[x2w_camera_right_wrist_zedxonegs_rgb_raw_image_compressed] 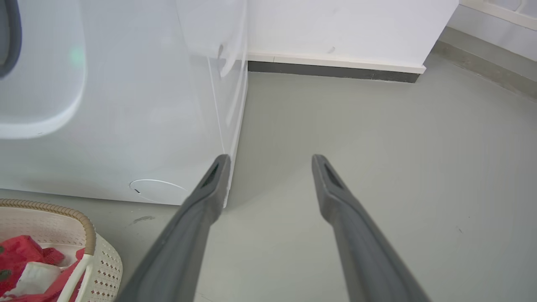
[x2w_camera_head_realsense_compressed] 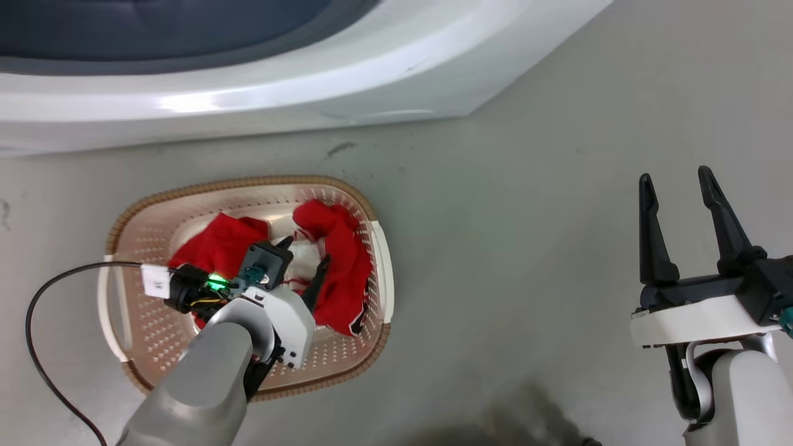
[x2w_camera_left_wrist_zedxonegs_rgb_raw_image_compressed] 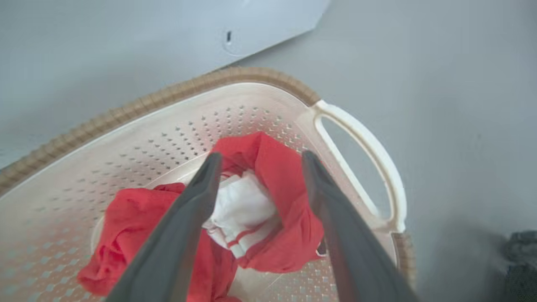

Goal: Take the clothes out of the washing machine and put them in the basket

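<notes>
- Down on the grey floor (x2w_camera_head_realsense_compressed: 526,248), just in front of the washing machine (x2w_camera_head_realsense_compressed: 310,93), sits the basket (x2w_camera_head_realsense_compressed: 248,182) — inside it lie the plain red garment (x2w_camera_head_realsense_compressed: 214,244) and, beside it, the white-trimmed red garment (x2w_camera_head_realsense_compressed: 341,260).
- Left gripper (x2w_camera_head_realsense_compressed: 306,251) hangs over the white-trimmed red garment, jaws spread wide, gripping nothing.
- Right gripper (x2w_camera_head_realsense_compressed: 675,175) is well off to the side above bare floor — jaws wide too, empty.

The plain red garment (x2w_camera_head_realsense_compressed: 217,244) lies bunched at the left of the cream, brown-rimmed basket (x2w_camera_head_realsense_compressed: 248,183). The red garment with white striped trim (x2w_camera_head_realsense_compressed: 341,266) curls beside it on the right, its white patch showing. The basket stands upright on the floor, just in front of the white washing machine (x2w_camera_head_realsense_compressed: 347,87).
</notes>
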Controlling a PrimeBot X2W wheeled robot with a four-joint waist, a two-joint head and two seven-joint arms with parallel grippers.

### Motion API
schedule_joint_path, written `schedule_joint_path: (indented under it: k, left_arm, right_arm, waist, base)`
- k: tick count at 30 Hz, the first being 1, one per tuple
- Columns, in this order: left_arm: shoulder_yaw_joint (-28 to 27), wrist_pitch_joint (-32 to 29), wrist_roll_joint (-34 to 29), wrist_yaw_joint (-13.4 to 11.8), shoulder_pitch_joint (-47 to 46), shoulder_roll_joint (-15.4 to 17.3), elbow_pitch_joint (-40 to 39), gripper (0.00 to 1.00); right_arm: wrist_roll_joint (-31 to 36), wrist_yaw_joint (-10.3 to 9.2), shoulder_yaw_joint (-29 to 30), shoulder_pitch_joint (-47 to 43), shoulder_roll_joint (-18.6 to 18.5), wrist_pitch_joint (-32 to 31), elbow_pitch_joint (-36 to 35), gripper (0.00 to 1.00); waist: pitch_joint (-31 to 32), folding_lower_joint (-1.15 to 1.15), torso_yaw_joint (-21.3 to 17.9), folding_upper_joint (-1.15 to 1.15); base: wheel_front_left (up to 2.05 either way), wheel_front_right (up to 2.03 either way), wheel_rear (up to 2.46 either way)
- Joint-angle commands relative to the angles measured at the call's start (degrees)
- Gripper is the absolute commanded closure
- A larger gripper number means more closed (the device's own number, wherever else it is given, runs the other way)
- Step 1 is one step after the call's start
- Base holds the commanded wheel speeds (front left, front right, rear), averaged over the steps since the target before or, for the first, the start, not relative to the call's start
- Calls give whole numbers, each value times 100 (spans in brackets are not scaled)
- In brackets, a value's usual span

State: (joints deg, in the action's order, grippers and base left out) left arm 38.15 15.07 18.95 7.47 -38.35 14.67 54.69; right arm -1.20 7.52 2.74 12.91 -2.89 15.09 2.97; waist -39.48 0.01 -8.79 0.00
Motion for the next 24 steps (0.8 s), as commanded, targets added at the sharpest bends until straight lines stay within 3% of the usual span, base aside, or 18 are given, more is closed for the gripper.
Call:
schedule_joint_path:
  k: [1,14,24]
  left_arm:
    - [-200,14,100,-30,159,-32,-210,0]
    - [-1788,15,-305,-35,1238,-14,-2476,0]
    - [-3138,14,-797,-432,2371,-324,-4125,0]
  right_arm:
    - [25,-6,32,35,3,11,35,0]
    - [209,-6,292,-314,2,11,315,0]
    - [133,-6,300,-805,1,11,266,0]
  waist:
    - [275,-1,124,0]
    - [1873,-1,748,0]
    - [2975,-1,1167,0]
  base:
    - [0,0,0]
    - [0,0,0]
    - [0,0,0]
